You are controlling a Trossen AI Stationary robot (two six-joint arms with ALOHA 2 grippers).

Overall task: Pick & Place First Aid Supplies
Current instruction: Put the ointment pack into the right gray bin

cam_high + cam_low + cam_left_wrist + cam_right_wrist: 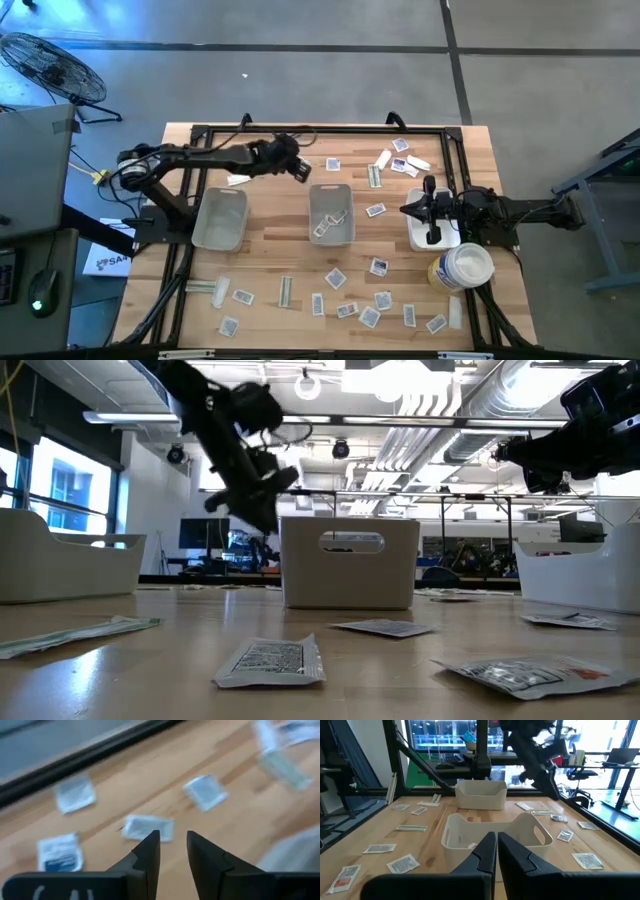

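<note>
Wooden table (270, 262) carries scattered packets (335, 278), strips (285, 291) lying lengthwise front-to-back.

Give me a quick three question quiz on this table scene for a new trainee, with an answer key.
1. True or false: the left gripper is holding a packet.
2. Which tray has packets in it: A, the middle tray; B, the left tray; C, neither?
3. Fill in: the right gripper hovers over the white ____ beside the tub.

Key
1. False. Its fingers are apart and empty, above loose packets near the table's far edge.
2. A.
3. Tray.
</note>
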